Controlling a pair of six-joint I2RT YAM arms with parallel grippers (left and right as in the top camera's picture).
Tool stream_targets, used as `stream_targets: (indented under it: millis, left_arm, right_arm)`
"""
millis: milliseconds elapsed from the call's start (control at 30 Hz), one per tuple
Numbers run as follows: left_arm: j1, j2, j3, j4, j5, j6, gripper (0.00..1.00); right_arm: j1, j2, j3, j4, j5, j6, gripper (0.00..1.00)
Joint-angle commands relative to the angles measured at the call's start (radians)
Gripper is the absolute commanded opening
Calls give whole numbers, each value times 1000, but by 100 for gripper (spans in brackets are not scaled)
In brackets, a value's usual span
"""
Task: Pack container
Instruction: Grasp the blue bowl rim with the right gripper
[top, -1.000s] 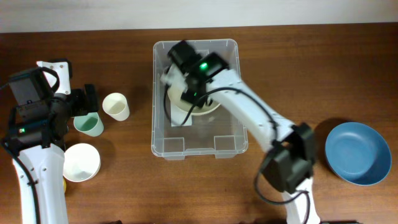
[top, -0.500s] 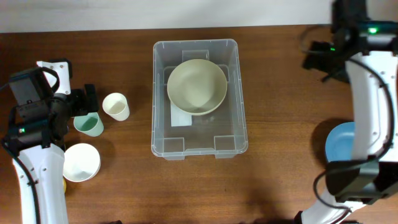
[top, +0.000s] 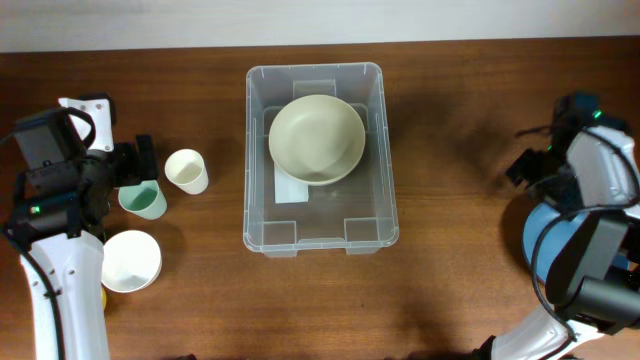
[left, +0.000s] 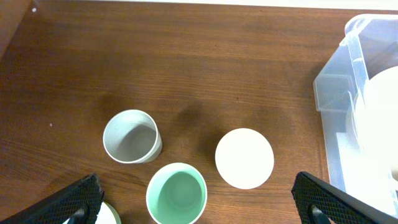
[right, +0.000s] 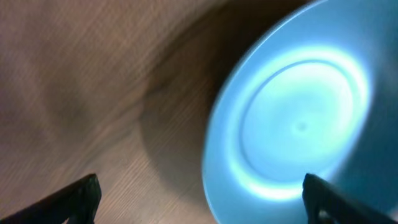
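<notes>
The container (top: 262, 232), a large clear bin, stands mid-table with a cream bowl (top: 316, 138) inside it; its corner (left: 336, 93) shows in the left wrist view. My left gripper (top: 138, 163) hovers open above a green cup (left: 176, 193), a grey cup (left: 132, 135) and a cream cup (left: 244, 158), touching none. At the far right, my right gripper (top: 528, 170) is open and empty, over the edge of a blue bowl (right: 298, 124). That bowl (top: 537, 250) is mostly hidden under the arm in the overhead view.
A white bowl (top: 130, 260) sits near the front left, beside the left arm. The green cup (top: 143, 200) and cream cup (top: 186, 171) stand between the left gripper and the container. Bare wooden table (top: 450, 150) lies between the container and the right arm.
The right gripper opened and left the cream bowl in the container. The right arm then swung away to the right, down over the blue bowl. The left arm stayed still.
</notes>
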Motion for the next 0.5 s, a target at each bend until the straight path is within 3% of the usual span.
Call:
stream_targets:
  millis: [0,200,433,467]
  left_arm:
    - [-4,0,10,3,14,12,99]
    - [-4,0,10,3,14,12,99]
    - [-4,0,10,2,14,12,100]
    - [-4,0,10,2,14,12,99]
  right_arm:
    - [1,2,-122,94,13,16,99]
    - [1,2,-230,255,126,16,88]
    - [1,2,-237,279,141,16,49]
    - [1,2,-237,279,141,16,36]
